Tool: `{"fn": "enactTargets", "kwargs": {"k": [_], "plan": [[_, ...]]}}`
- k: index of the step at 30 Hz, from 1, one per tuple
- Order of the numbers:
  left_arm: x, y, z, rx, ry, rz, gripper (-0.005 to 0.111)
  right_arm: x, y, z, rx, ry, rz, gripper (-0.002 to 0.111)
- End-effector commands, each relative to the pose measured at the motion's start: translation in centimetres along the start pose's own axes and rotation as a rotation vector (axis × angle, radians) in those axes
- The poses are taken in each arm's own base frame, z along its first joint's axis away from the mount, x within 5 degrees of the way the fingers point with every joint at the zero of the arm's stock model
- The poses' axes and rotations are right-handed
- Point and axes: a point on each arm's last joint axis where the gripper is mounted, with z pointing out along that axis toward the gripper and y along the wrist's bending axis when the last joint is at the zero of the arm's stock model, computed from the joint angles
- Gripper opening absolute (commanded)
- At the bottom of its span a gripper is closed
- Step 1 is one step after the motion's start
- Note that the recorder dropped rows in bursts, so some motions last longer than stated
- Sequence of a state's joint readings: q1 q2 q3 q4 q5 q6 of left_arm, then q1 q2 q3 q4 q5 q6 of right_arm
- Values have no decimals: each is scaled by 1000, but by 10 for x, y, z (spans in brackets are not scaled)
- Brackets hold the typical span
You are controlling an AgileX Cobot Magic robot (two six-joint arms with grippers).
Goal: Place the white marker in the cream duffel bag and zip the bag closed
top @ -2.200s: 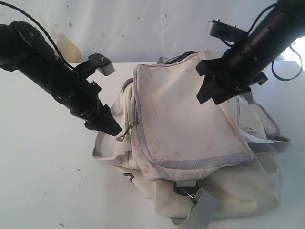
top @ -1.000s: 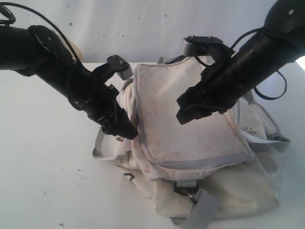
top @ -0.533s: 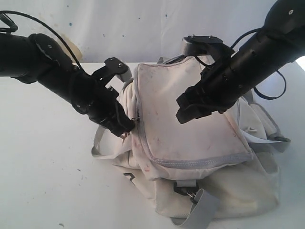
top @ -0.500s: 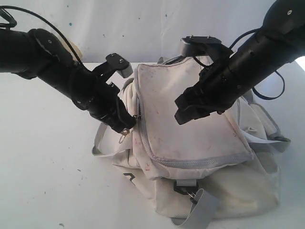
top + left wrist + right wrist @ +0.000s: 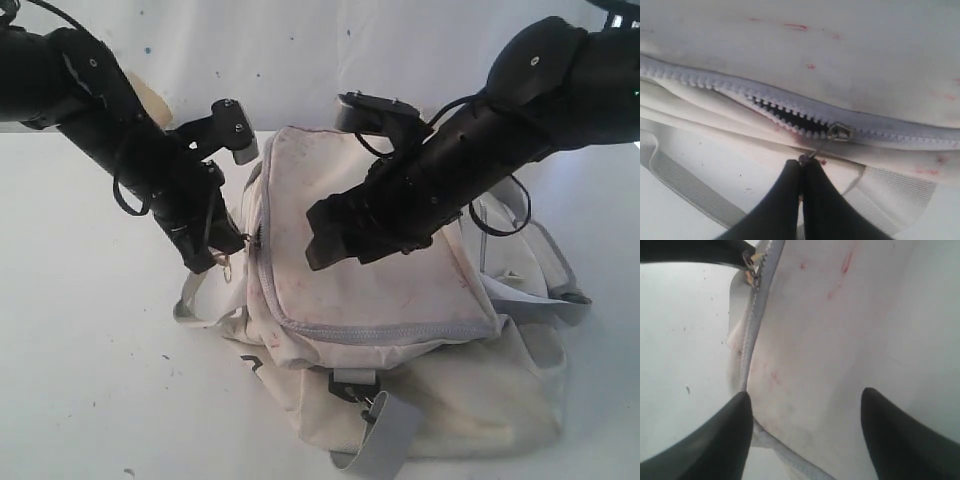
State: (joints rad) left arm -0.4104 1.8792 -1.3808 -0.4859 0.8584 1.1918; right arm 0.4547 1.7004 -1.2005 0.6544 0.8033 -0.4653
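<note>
The cream duffel bag (image 5: 400, 290) lies on the white table, stained red, top panel up. My left gripper (image 5: 222, 255) is at its left side, shut on the small metal zipper pull (image 5: 808, 157) that hangs from the slider (image 5: 840, 131). Behind the slider a short stretch of the grey zipper (image 5: 782, 114) gapes open. My right gripper (image 5: 330, 235) is open and spread over the bag's top panel (image 5: 840, 340), with cream fabric between its fingers (image 5: 725, 440). The left gripper and the pull (image 5: 750, 267) also show in the right wrist view. The white marker is hidden.
A black clip (image 5: 350, 390) and a grey webbing strap (image 5: 385, 445) stick out at the bag's front. Another grey strap (image 5: 680, 175) lies under the bag's left side. Bare white table (image 5: 90, 350) lies left and in front; a wall stands behind.
The bag has slid to the left, and my left gripper has shut at the zipper pull. My right gripper has moved left and lower over the top panel.
</note>
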Motion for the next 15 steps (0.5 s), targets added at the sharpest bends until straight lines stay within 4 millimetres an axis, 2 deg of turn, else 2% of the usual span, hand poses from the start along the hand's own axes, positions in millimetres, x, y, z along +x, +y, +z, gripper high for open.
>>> {"fn": "enactTargets", "kwargs": {"k": [1, 3, 7, 10, 12, 15], "plan": [[-8, 1, -4, -1, -77, -56, 0, -4, 2, 8, -56, -39, -52, 59], [-12, -2, -5, 44, -130, -114, 0, -3, 2, 8, -57, -38, -75, 59], [-12, -8, -7, 115, -148, -99, 0, -2, 5, 9, -67, -26, -163, 59], [-11, -2, -12, 142, -226, -166, 0, 1, 17, 14, -92, -4, -242, 59], [-6, 2, -25, 240, -343, -158, 0, 2, 29, 19, -93, -10, -273, 59], [1, 3, -30, 289, -355, -136, 0, -3, 32, 22, -61, -61, -281, 59]]}}
